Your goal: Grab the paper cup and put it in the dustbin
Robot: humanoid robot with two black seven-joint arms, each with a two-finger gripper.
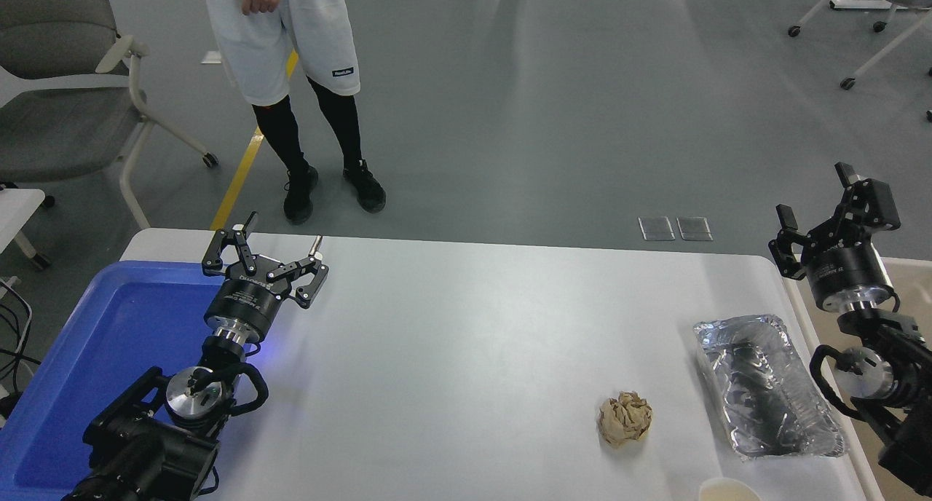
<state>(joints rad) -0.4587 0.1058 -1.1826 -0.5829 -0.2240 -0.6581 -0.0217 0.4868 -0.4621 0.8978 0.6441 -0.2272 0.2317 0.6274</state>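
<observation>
The paper cup (729, 491) shows only as an off-white rim with a cream inside, cut off by the picture's bottom edge near the table's front right. Part of the beige dustbin (914, 281) shows off the table's right side, mostly hidden behind my right arm. My right gripper (814, 194) hangs open and empty above the bin's far edge, well behind the cup. At the lower left my left gripper (284, 233) rests open over the blue tub's far corner.
A shiny foil tray (769, 386) lies at the right of the table, with a crumpled tan paper ball (625, 419) to its left. A blue plastic tub (109, 355) fills the left end. A person stands beyond the far edge; a grey chair is at the upper left.
</observation>
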